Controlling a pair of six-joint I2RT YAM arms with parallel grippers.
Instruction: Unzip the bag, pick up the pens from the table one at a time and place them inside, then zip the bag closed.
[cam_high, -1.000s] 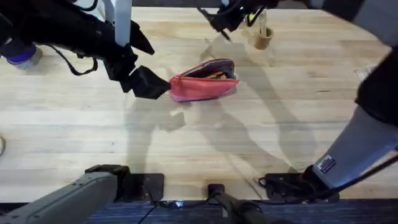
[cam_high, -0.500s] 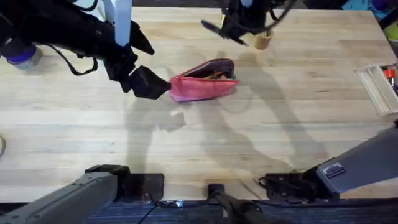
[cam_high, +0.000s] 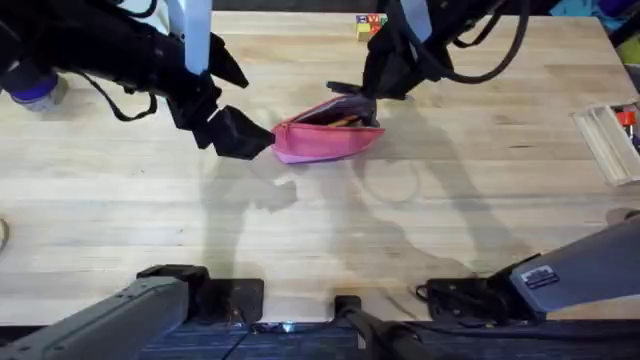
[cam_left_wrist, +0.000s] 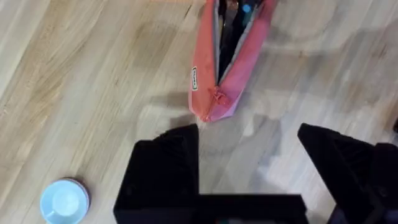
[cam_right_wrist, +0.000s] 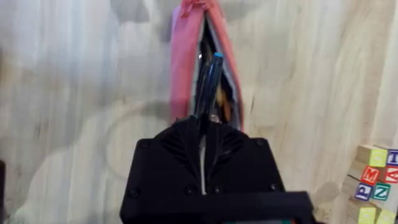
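The pink bag (cam_high: 325, 140) lies unzipped on the table (cam_high: 300, 230), with dark and orange things showing in its opening (cam_left_wrist: 227, 37). My left gripper (cam_high: 240, 134) stands open just off the bag's left end, and its black fingers (cam_left_wrist: 165, 165) touch nothing. Over the bag's far right end is my right gripper (cam_high: 352, 92), shut on a dark pen (cam_right_wrist: 208, 78) with a bluish part. The pen is held roughly level above the open slit of the bag (cam_right_wrist: 186, 68).
A pale blue cup (cam_high: 36, 90) stands at the far left, also seen as a round cup (cam_left_wrist: 64, 200) from the left wrist. Toy letter blocks (cam_high: 368, 20) sit at the back edge. A clear plastic box (cam_high: 608, 140) lies at the right edge.
My right gripper has come from the table's back edge down to the bag's right end, carrying the pen. The left arm and the bag have stayed put.
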